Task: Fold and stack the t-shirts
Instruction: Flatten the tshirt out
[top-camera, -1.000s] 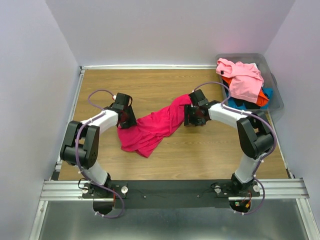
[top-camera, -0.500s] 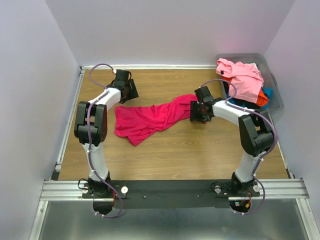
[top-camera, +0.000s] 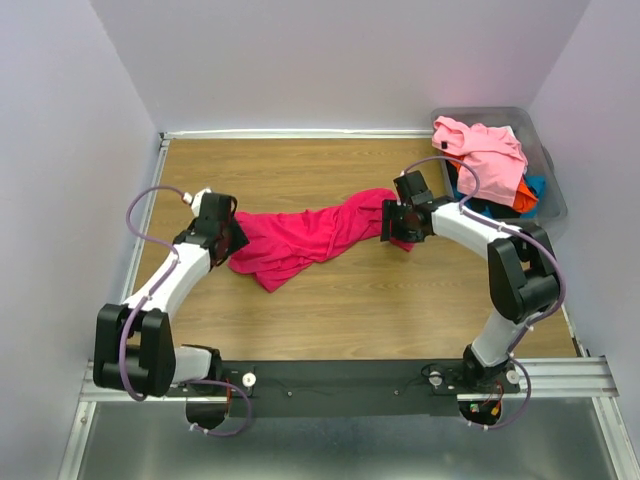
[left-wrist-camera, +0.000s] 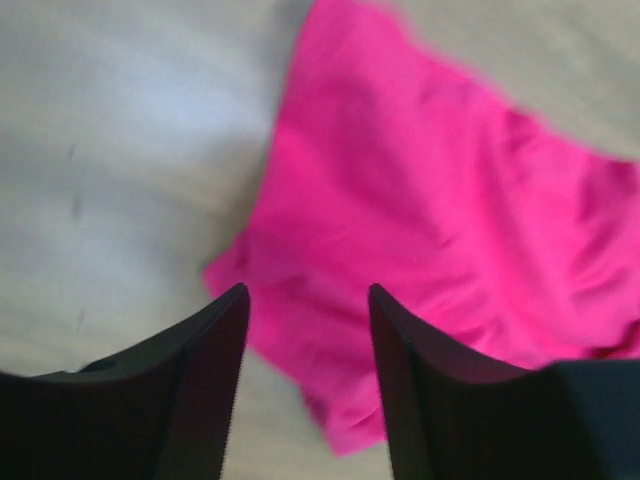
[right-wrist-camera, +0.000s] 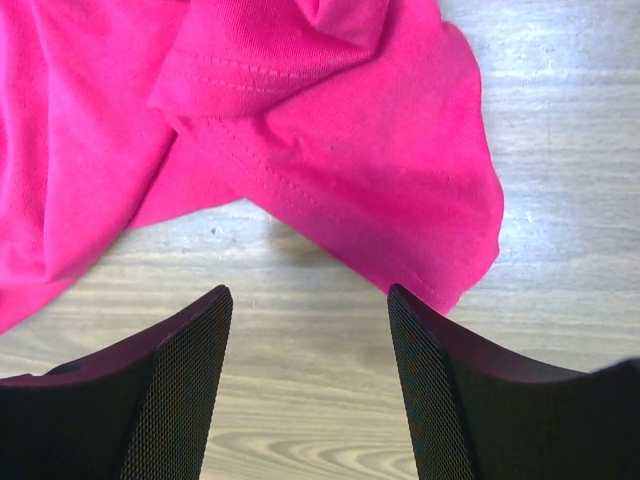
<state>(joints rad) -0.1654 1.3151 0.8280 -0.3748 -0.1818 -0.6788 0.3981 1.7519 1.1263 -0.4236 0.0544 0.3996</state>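
Note:
The crimson-magenta t-shirt (top-camera: 305, 236) lies crumpled in a long strip across the middle of the wooden table. My left gripper (top-camera: 232, 240) is open and empty just above the shirt's left corner (left-wrist-camera: 330, 370). My right gripper (top-camera: 393, 226) is open and empty at the shirt's right end, whose hem (right-wrist-camera: 400, 230) lies on the wood just beyond my fingertips. A light pink t-shirt (top-camera: 486, 152) lies on top of orange, blue and black ones in the bin at the back right.
The grey plastic bin (top-camera: 553, 190) stands at the table's back right corner against the wall. Walls close in the table on the left, back and right. Bare wood (top-camera: 400, 310) lies in front of the shirt.
My left gripper let go of the shirt's left end, swung to the back, then came back to the shirt's left corner. The right gripper stayed at the right end.

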